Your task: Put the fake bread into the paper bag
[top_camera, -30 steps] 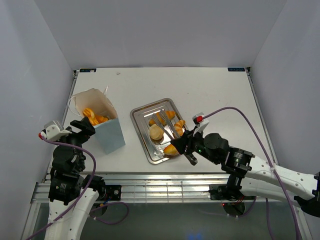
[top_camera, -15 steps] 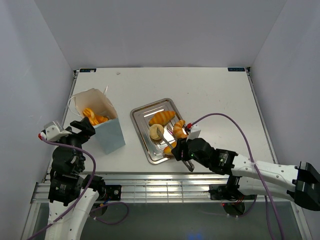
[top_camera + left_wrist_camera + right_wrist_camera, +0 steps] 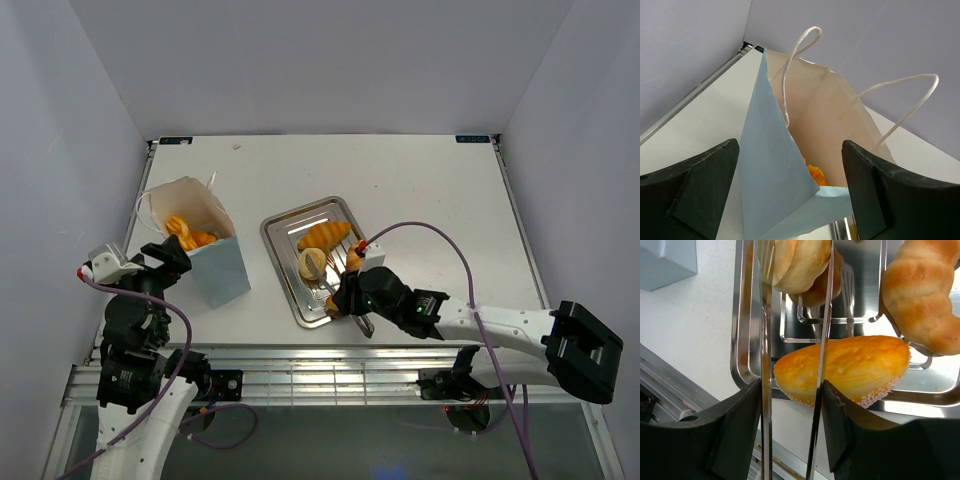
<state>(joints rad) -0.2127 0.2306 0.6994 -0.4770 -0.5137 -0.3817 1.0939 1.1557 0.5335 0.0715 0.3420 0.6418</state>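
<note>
The paper bag [image 3: 205, 250] stands upright at the left with orange fake bread [image 3: 188, 233] inside; both also show in the left wrist view, the bag [image 3: 775, 165] and the bread [image 3: 815, 172]. My left gripper [image 3: 165, 255] is open, its fingers on either side of the bag's near corner. On the silver tray [image 3: 275, 225] lie a long loaf [image 3: 325, 234], a round bun [image 3: 312, 264] and more pastries. My right gripper [image 3: 790, 440] is shut on metal tongs [image 3: 765, 365]. The tong arms reach over an orange pastry [image 3: 855, 370] towards the bun [image 3: 800, 260].
A croissant [image 3: 922, 295] lies at the right of the tray [image 3: 742, 340]. The bag's string handles [image 3: 905, 100] stick up above its rim. Grey walls enclose the white table [image 3: 420, 190] on three sides. The metal rail runs along the near edge.
My right arm has lowered the tongs over the near end of the tray, clear of the long loaf. The left arm and the bag have not moved.
</note>
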